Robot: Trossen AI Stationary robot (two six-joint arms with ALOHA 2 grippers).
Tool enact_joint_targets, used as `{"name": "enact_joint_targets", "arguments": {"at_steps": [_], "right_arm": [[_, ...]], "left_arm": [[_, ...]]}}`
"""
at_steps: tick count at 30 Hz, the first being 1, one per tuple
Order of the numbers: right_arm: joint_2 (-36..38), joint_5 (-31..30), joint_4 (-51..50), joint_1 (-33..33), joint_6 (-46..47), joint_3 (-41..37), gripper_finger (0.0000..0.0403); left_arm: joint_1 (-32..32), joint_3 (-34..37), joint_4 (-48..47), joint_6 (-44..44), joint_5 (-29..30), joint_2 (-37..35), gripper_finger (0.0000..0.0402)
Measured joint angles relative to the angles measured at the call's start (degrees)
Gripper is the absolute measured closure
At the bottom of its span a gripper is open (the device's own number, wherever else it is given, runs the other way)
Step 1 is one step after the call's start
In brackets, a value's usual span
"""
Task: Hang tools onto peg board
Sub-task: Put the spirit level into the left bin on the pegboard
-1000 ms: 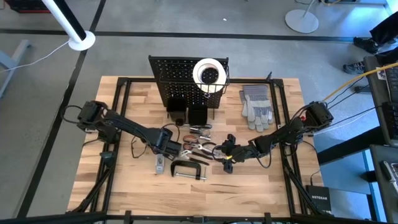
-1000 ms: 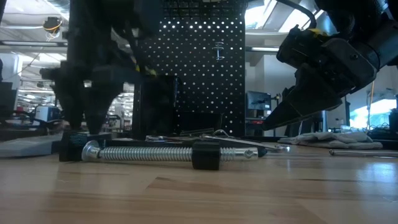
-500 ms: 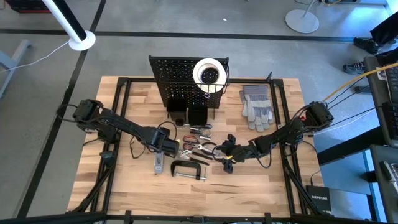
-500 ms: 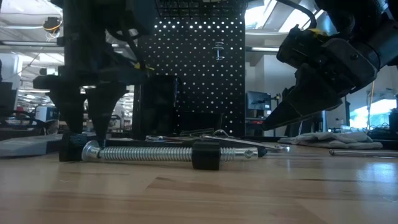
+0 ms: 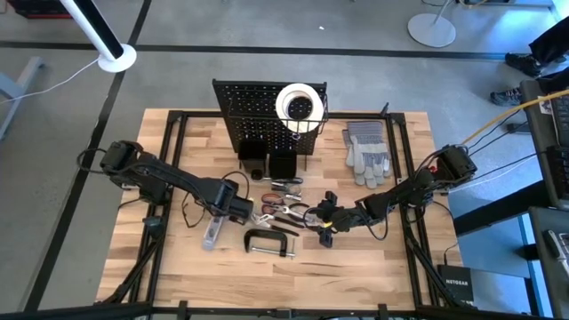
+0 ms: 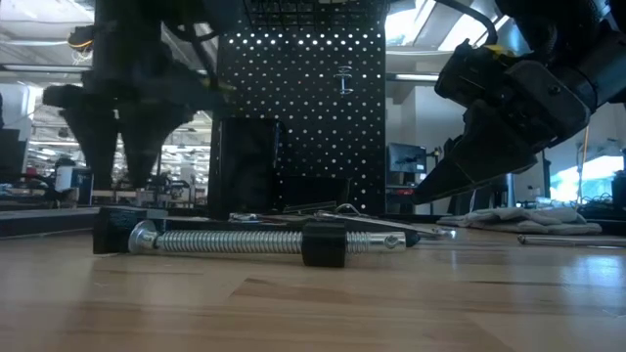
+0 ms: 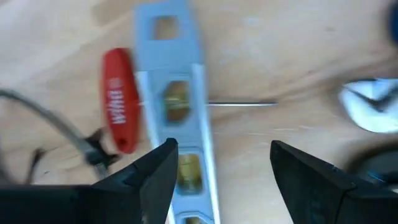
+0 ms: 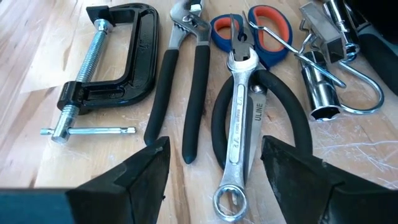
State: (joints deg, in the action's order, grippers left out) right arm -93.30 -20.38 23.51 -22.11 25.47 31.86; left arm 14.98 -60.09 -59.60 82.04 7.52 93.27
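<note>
Left arm reaches in from the table's left edge, elbow bent, its left gripper [image 5: 229, 210] pointed downward with both fingers [image 7: 155, 180] spread apart and nothing held between them. Right arm extends from the right edge toward the table centre, low and sloping down; the right gripper [image 5: 322, 220] likewise has its fingers [image 8: 140, 171] parted wide, with nothing clamped between them.
</note>
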Motion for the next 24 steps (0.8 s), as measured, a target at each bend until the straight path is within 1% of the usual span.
{"name": "enact_joint_targets", "arguments": {"at_steps": [2,4,11,19,24], "right_arm": [[0.0,0.03,-0.04,0.0,0.0,-0.02,0.0151],[0.0,0.04,-0.06,-0.02,0.01,-0.01,0.0151],[0.0,0.07,-0.09,-0.02,0.0,0.0,0.0151],[0.0,0.07,-0.06,-0.02,0.02,-0.02,0.0151],[0.0,0.02,0.0,-0.02,0.0,-0.02,0.0151]], "left_arm": [[0.51,0.13,-2.5,1.55,0.1,0.06,0.016],[1.06,0.75,-2.77,2.52,0.15,-0.09,0.016],[1.93,5.48,4.67,3.3,0.17,-0.02,0.016],[1.93,8.98,5.86,3.45,-0.45,0.31,0.016],[1.93,10.75,12.16,1.92,-0.49,0.26,0.016]]}}
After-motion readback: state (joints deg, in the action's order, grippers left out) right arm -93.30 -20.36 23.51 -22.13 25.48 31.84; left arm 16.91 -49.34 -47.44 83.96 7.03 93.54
